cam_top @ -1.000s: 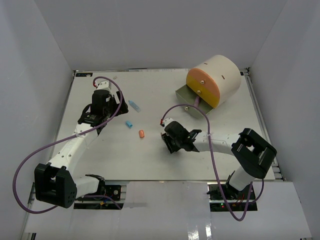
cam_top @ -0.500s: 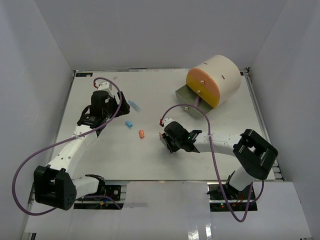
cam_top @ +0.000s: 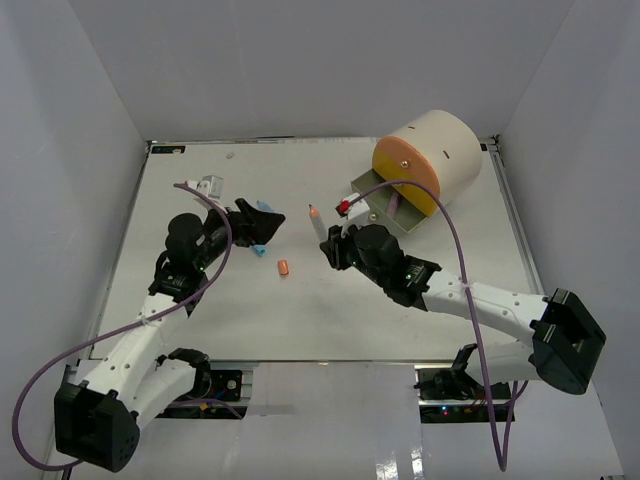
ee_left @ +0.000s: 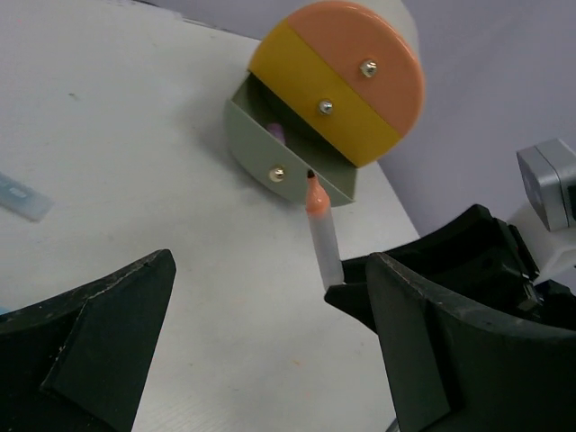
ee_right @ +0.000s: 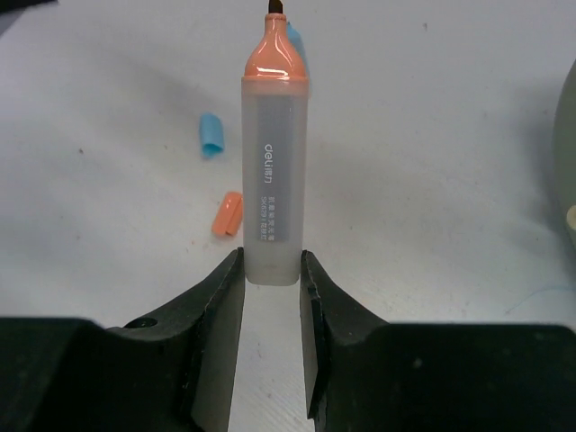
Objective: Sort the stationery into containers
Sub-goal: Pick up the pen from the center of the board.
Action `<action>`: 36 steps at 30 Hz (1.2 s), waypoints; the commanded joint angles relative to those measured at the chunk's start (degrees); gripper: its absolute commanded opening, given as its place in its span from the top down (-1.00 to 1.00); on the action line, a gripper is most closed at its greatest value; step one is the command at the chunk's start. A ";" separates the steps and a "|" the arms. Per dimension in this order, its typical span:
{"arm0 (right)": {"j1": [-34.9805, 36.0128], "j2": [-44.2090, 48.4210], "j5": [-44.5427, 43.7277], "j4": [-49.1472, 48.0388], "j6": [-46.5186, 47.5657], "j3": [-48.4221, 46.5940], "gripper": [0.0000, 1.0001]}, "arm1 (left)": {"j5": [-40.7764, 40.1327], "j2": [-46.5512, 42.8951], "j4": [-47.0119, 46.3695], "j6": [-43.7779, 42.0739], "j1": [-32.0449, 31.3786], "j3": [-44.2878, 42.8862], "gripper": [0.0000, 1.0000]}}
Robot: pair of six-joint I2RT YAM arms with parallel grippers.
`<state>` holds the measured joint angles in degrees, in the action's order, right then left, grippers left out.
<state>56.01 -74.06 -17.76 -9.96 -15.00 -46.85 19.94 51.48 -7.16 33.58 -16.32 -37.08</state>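
Lower middle of the top view: an orange cap (cam_top: pixel 284 267) lies loose on the desk (cam_top: pixel 320 320), with a blue cap (cam_top: pixel 258 249) just up-left of it. The right tool (cam_top: pixel 328 243) is dead center, clamped on a clear marker (cam_top: pixel 315 220) whose uncapped orange tip points up. The left tool (cam_top: pixel 262 224) is left of center, jaws wide apart, nothing in them. Upper right, the grey drawer (cam_top: pixel 383 210) is pulled out with something purple (ee_left: pixel 277 132) inside. The yellow and orange ones are shut in the cream cylinder (cam_top: pixel 445 140).
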 commanded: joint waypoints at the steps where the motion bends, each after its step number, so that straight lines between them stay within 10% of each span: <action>1: 0.33 1.20 -3.16 -9.55 -0.99 -1.31 0.85 | 2.56 1.07 -10.58 4.38 -4.76 1.13 -0.96; 18: 1.38 2.43 -0.97 -19.57 -2.40 0.97 0.85 | -10.71 12.67 -24.39 3.42 -18.13 -1.24 -0.65; 36: 1.74 3.31 -0.96 -21.07 -2.40 2.11 0.85 | -12.65 16.46 -26.59 3.07 -21.04 -3.09 0.22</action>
<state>57.41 -72.58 -18.11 -27.16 -16.58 -45.15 7.57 68.18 -32.05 36.97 -36.84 -38.39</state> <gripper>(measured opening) 0.329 0.413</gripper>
